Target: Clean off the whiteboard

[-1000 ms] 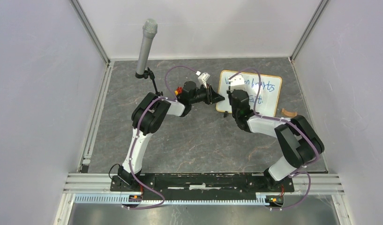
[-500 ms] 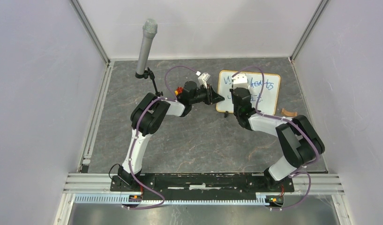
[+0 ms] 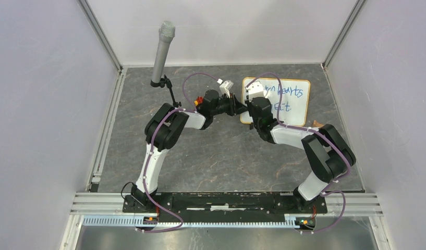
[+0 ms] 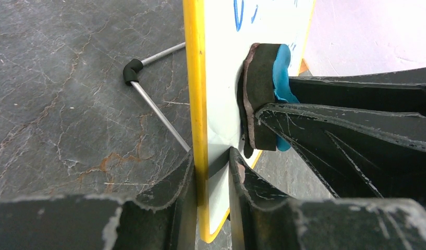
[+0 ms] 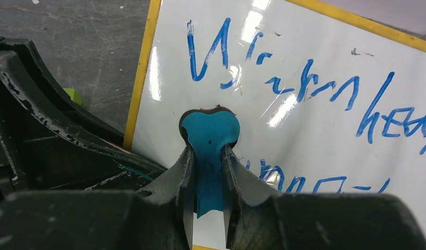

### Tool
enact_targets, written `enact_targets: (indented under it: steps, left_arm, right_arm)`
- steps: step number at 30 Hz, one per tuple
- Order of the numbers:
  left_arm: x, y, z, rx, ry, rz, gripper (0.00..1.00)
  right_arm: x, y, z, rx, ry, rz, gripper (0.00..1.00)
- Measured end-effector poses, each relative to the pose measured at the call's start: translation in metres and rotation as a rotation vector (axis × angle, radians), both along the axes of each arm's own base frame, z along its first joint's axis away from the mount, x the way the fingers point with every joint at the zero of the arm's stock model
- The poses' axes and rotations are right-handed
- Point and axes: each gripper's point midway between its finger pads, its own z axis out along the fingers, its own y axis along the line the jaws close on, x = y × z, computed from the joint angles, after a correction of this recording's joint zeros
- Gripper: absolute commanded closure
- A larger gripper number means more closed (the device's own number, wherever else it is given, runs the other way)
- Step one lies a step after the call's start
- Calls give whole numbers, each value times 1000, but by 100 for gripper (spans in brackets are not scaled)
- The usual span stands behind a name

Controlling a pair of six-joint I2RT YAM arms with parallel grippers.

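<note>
Just right of centre in the top view, my left gripper is clamped on the yellow left edge of the whiteboard, which sits in the upper right of the frame on the grey table. Right beside it, my right gripper pinches a blue eraser, pressed against the board's left part amid the blue writing.
</note>
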Motion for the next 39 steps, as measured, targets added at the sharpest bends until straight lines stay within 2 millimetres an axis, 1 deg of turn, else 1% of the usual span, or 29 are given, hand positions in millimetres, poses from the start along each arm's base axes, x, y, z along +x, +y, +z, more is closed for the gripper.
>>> enact_targets:
  steps: [4,13,14,16,20,23,25,30,32,34,37,39]
  left_arm:
    - [-1,-1,0,0,0,-2,98]
    - [-2,-2,1,9,-2,1,98]
    - [-2,-2,1,9,-1,1,98]
    - [-2,-2,1,10,-3,3,98]
    - [-2,-1,1,14,0,2,98]
    - [-2,-1,0,18,3,4,98]
    - [-1,1,-1,21,7,9,98]
    - [0,1,-1,27,10,17,98]
    - [0,2,-1,28,10,19,98]
    - [1,2,-2,29,10,20,98]
    - [2,2,-2,30,9,26,98]
    - [2,2,-2,31,9,28,98]
  right_arm:
    - [-1,-10,1,55,-8,-21,92]
    - [-11,-70,-5,158,-6,-192,92]
    - [-11,-74,-5,162,-7,-205,92]
    - [-11,-75,-5,165,-8,-210,91]
    - [-12,-71,-5,152,-6,-191,91]
    - [-11,-61,-6,99,3,-165,91]
    - [-7,-48,-7,53,11,-134,91]
    - [-2,-5,-6,-6,21,-10,92]
    - [-3,4,-7,-10,24,28,92]
    - [-3,6,-7,-15,25,38,92]
    - [-2,4,-8,6,23,39,92]
    - [-2,-2,-7,46,20,31,92]
